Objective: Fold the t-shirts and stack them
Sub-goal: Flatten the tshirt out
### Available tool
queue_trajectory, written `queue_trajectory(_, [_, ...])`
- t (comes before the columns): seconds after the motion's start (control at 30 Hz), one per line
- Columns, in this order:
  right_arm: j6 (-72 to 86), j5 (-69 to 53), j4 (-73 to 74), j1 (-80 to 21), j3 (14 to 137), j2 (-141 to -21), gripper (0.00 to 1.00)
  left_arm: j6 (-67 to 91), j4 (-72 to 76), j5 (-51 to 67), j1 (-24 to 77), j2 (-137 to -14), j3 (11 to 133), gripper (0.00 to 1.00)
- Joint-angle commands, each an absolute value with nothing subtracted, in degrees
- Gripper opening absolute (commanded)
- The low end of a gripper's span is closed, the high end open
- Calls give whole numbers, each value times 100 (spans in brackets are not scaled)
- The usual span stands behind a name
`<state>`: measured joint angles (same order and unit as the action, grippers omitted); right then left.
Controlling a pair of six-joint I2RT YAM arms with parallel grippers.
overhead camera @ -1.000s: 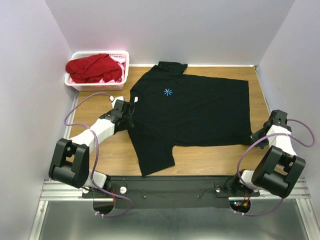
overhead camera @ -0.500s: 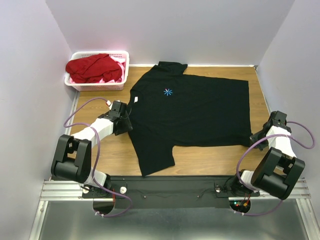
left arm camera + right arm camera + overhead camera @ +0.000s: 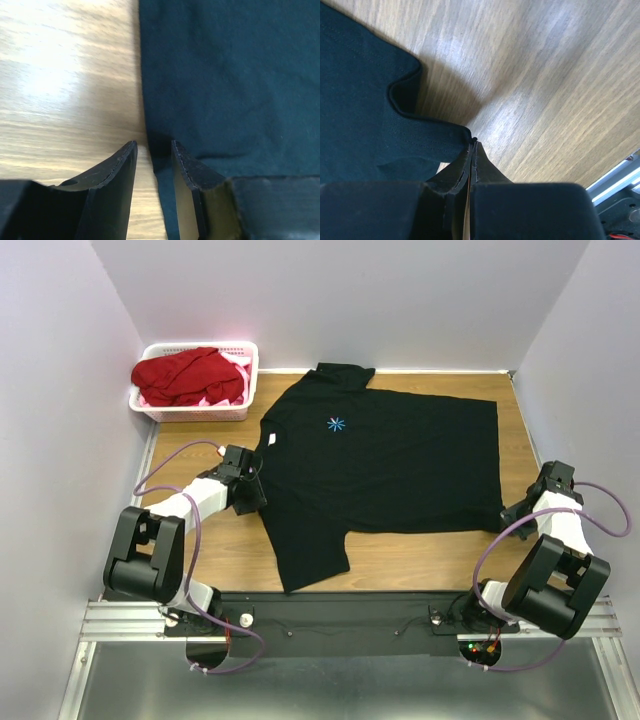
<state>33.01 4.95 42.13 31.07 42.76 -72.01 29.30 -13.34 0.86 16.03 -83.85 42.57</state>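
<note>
The black t-shirt is spread flat, logo up, on the wooden surface. Its edge near the collar is straddled by the left hand, whose fingers are set narrowly apart. The near hem corner is pinched in the closed right hand. A red t-shirt is heaped in the white basket.

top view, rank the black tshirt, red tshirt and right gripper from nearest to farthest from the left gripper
1. black t-shirt: its edge lies right at the left gripper
2. red t-shirt: in the basket, far left corner
3. right gripper: far right, at the shirt's other end
</note>
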Motion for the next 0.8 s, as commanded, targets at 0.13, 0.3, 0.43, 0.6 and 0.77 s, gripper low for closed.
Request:
queue_trajectory(0.13, [3314,764,4465,3103,4421,-7101,1,2848,-1679,413,1644,-8095,4069,44])
queue_trajectory(0.3, [3278,852,4605,3103,4474,-7023,1,2795,-1609,369,1644,-8191,3903,41])
queue_trajectory(0.43, [3217,844,4702,3103,4447,-6970,1,2786,-1503,360,1643,-8235,3849,24])
queue_trajectory(0.6, [3164,905,5026,3103,4579,-6926,1,2760,-1590,238,1644,-8043,3946,1])
queue_trajectory(0.77, [3366,792,5370,3103,4684,-6724,1,2716,-1872,-175,1600,-7822,4174,0])
